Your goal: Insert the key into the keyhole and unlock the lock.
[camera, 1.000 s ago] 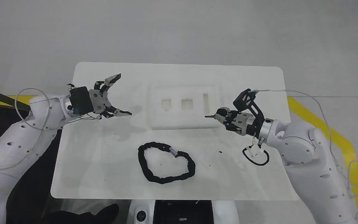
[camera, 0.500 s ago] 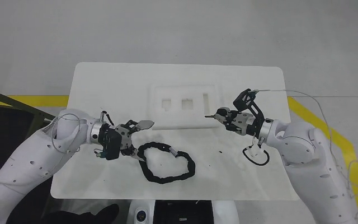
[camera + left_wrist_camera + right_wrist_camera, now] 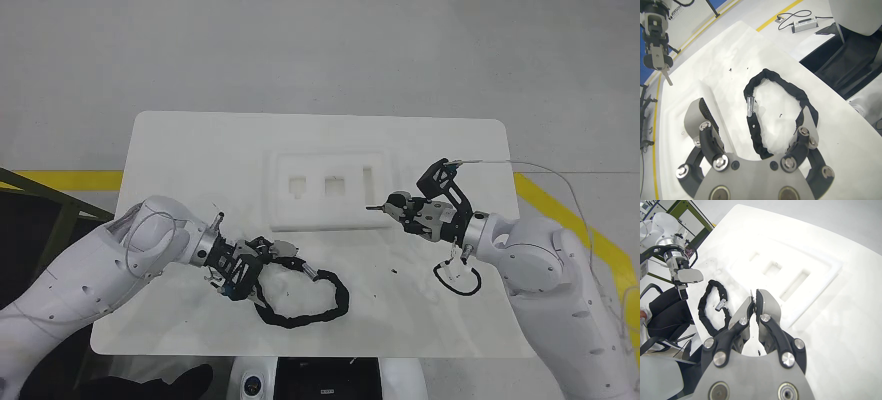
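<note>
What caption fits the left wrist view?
Open left gripper over the black chain lock, its silver cylinder ahead; right gripper holds the key beyond.

Left hand [image 3: 262,270] hangs low over the bench's [image 3: 450,310] front left, fingers spread wide, forearm angled inward. Right hand [image 3: 393,206] hovers at the right, fingers pinched together on the key [image 3: 374,209].

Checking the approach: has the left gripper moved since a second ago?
Yes. The left gripper moved from left of the tray toward the near edge of the table, to the lock.
</note>
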